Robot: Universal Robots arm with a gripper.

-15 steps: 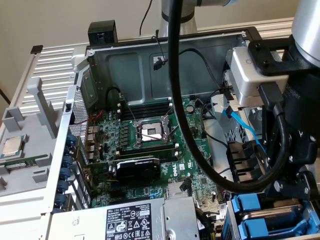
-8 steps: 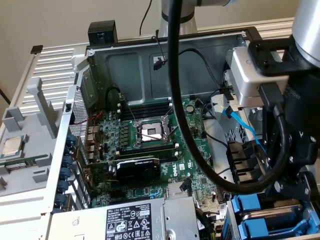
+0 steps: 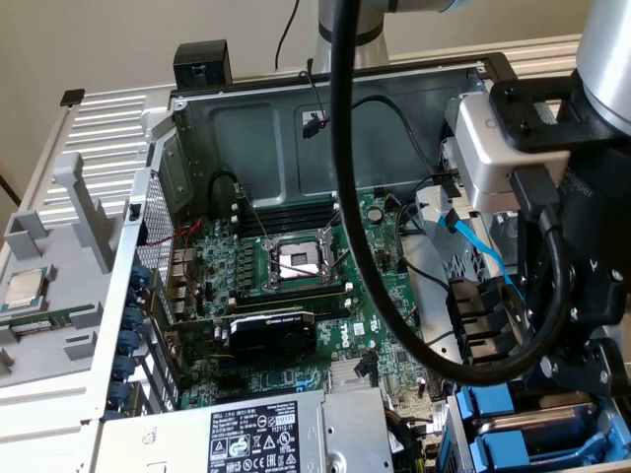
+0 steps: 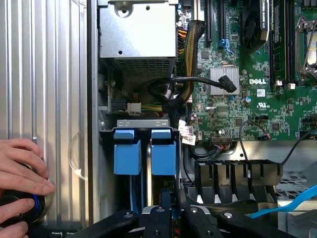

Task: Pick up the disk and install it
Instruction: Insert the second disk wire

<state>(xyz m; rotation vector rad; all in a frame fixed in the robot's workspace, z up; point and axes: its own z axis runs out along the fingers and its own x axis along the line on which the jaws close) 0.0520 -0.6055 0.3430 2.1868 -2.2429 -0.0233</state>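
Wrist view: tool nearly closed above blue disk bay.

Robot arm: pale grey tubular link over matt black wrist housing. Silver-grey box-shaped wrist camera in a black bracket. Thick glossy black cable, looped. Gripper: black jointed linkage bars with round pivot screws.

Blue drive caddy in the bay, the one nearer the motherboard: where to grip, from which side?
Probably the blue handle block, pinched across its flat side faces, coming straight in through the case's open side. It faces that way and stands clear of the grey bay frame; the gap to the twin caddy is narrow, so a tight fit.
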